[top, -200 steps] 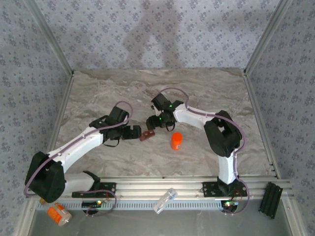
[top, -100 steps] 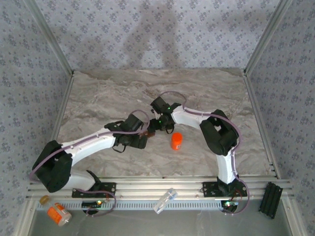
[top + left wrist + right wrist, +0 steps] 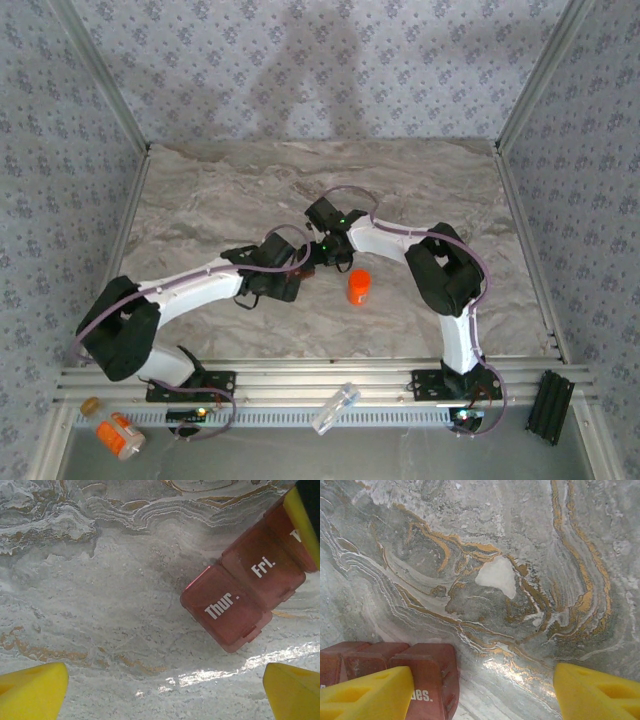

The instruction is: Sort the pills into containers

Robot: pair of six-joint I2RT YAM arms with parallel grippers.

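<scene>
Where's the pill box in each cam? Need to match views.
Top external: pill box at centre, barely visible, left of the orange cylinder.
Left wrist: pill box upper right, "Thur." and "Fri." lids readable.
Right wrist: pill box in the bottom-left corner, cut by the frame edge.
Shared landmark: the marbled table.

Pill organiser: one item. Translucent dark red-brown plastic, made up of a row of small square compartments with white day labels. "Thur." and "Fri." are legible, both lids shut. Lies flat, lids up, on the marbled tabletop, set diagonally, with "Thur." at the visible end.
</scene>
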